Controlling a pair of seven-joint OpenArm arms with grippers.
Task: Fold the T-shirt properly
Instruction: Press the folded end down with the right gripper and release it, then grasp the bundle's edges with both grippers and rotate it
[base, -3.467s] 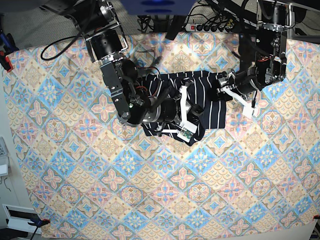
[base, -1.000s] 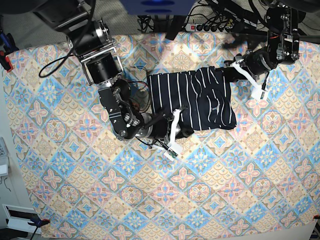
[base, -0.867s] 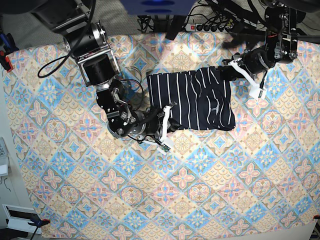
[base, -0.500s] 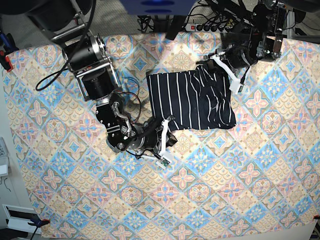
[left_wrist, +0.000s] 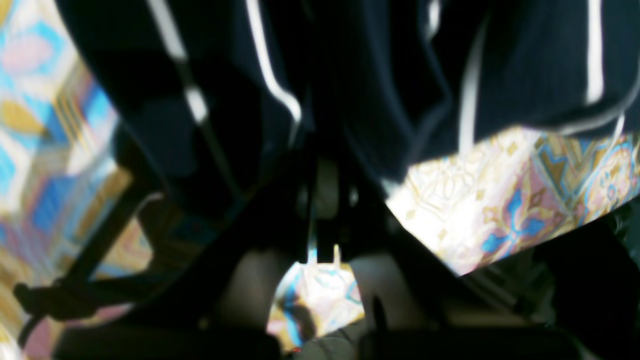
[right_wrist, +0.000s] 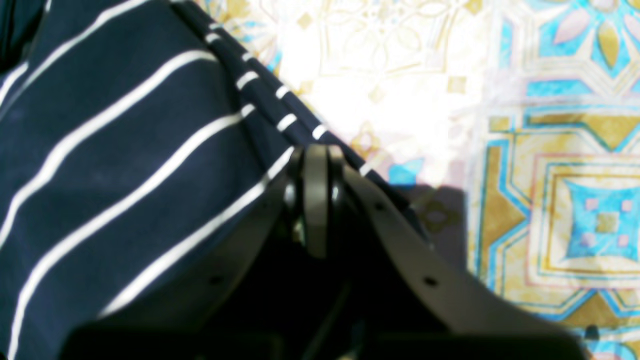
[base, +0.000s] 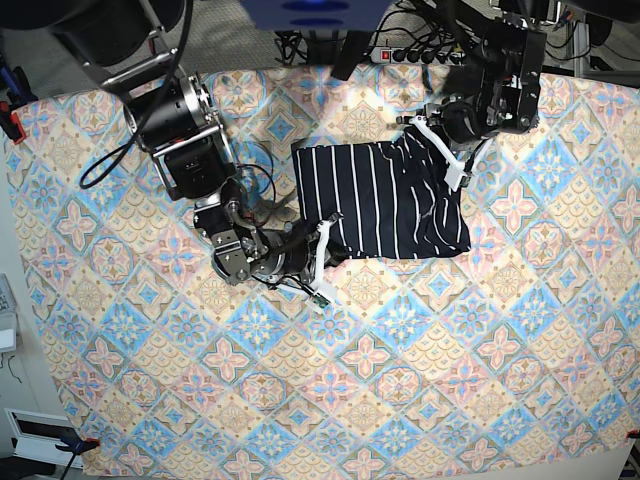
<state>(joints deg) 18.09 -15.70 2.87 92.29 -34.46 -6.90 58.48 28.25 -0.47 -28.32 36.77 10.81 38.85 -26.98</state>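
The T-shirt (base: 383, 200) lies on the patterned tablecloth (base: 420, 380) toward the far middle of the table, a dark rectangle with thin white stripes, its left edge fairly straight and its near edge running along to a rounded right corner. The far right corner is lifted and bunched where the left end effector (base: 432, 140) pinches it, fingers closed on the fabric; in the left wrist view the cloth hangs in blurred folds right over the closed fingers (left_wrist: 325, 200), with tablecloth showing below its hem.

The right end effector (base: 325, 245) sits at the near left corner of the T-shirt, its fingers pressed together on the striped hem (right_wrist: 280, 115) (the right wrist view shows the fingertips (right_wrist: 316, 195) meeting right at that edge, with bare tablecloth just beyond).

The near half of the table and its right side lie open, well apart from both arms. A power strip (base: 425, 55) and cables lie beyond the far edge
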